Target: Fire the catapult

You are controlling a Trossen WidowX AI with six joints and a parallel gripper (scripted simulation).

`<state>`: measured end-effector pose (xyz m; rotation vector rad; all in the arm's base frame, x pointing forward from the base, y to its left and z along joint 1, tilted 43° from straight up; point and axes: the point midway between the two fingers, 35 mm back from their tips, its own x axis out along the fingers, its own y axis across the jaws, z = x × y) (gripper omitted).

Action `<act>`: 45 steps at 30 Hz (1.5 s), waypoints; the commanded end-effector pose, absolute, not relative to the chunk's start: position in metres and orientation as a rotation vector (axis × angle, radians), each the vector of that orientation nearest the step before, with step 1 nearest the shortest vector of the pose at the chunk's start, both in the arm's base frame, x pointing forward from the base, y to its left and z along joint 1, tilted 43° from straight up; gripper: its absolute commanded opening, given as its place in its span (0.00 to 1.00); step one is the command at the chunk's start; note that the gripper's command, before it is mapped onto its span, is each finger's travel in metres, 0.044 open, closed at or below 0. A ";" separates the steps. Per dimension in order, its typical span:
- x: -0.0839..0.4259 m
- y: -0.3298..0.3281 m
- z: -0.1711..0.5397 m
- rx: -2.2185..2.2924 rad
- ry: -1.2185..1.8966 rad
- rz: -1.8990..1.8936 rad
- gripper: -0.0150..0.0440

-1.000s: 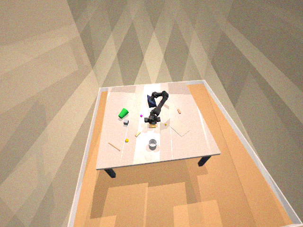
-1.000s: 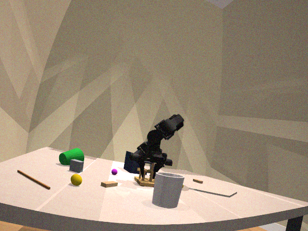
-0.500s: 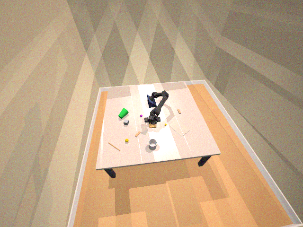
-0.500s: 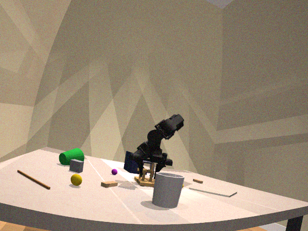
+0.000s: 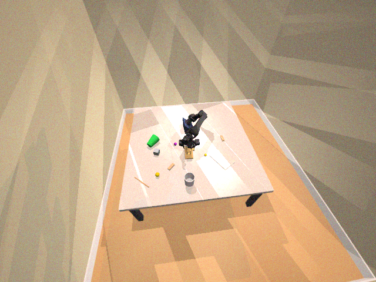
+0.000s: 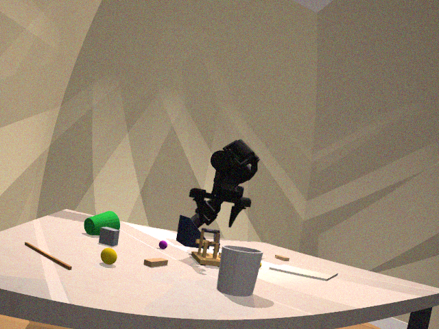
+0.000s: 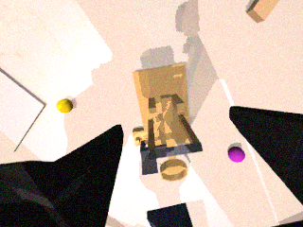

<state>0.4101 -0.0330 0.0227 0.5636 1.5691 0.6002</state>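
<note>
The black pincer (image 5: 188,146) (image 6: 215,221) (image 7: 175,120) is wide open with nothing in it, above the brown, wood-looking catapult (image 5: 188,154) (image 6: 207,258) (image 7: 163,80), and the round, smooth mug (image 5: 189,179) (image 6: 239,271) sits at six o'clock from it in the top view.

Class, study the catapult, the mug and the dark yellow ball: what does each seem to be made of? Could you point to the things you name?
Catapult (image 5: 188,155) (image 6: 202,259) (image 7: 163,85): probably wood, matte; tan, squared beams.
Mug (image 5: 189,183) (image 6: 238,272): perhaps ceramic or plastic, dull; even grey-looking walls.
Larger yellow ball (image 5: 157,174) (image 6: 108,256): possibly plastic or rubber, smooth; unbroken surface, soft shading.
</note>
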 end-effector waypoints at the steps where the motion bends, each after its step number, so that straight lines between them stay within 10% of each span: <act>1: 0.409 -0.029 0.019 0.567 1.580 0.604 1.00; 45: 0.399 0.027 -0.040 0.566 1.578 0.611 1.00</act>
